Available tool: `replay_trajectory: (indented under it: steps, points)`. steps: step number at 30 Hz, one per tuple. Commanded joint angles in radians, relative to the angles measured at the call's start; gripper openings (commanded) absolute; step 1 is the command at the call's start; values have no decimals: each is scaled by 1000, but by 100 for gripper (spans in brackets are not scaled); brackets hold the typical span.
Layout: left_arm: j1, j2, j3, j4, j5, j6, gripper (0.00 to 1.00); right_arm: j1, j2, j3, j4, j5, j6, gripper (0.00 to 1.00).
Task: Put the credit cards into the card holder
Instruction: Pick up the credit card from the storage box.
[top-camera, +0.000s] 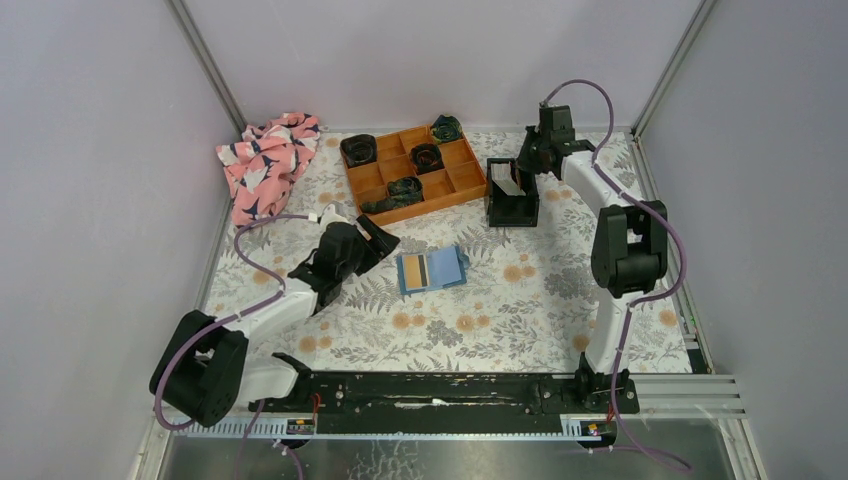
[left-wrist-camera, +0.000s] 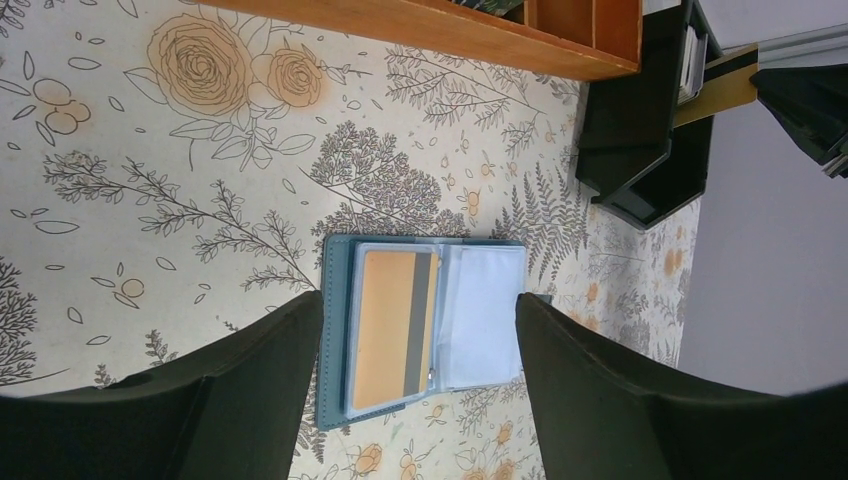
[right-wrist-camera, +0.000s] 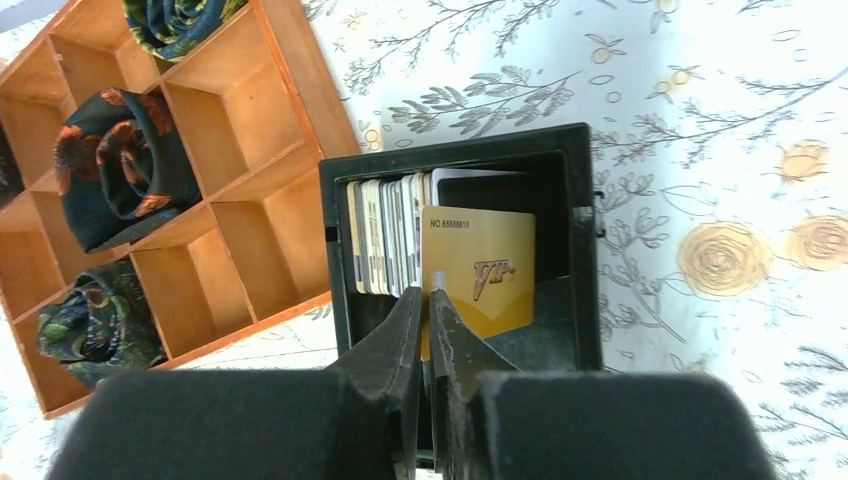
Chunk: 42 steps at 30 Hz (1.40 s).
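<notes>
My right gripper (right-wrist-camera: 428, 300) clenched on gold card (right-wrist-camera: 490, 270) in black bin (right-wrist-camera: 455, 140), card's lower edge hidden; left gripper (left-wrist-camera: 420, 305) spread above card holder (left-wrist-camera: 480, 310).

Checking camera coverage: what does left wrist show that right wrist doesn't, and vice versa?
Left wrist only: the card holder lying open, an orange card in one pocket, the open left gripper framing it. Right wrist only: the legible VIP print on the gold card held by the right gripper. Both: the black bin, the orange tray, the floral tabletop.
</notes>
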Motion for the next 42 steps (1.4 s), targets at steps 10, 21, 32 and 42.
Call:
replay_trajectory:
  steps: [10,21,32,42]
  points:
    - [6,-47,-8,42,20,-1,76,30,-89,-30,-85,206,-105,0]
    - [6,-36,0,70,44,9,70,60,-149,-79,-78,307,-142,0]
    - [5,-5,50,106,68,17,65,90,-267,-134,-78,348,-156,0]
    - [6,27,123,149,195,78,68,137,-497,-293,-61,197,-111,0]
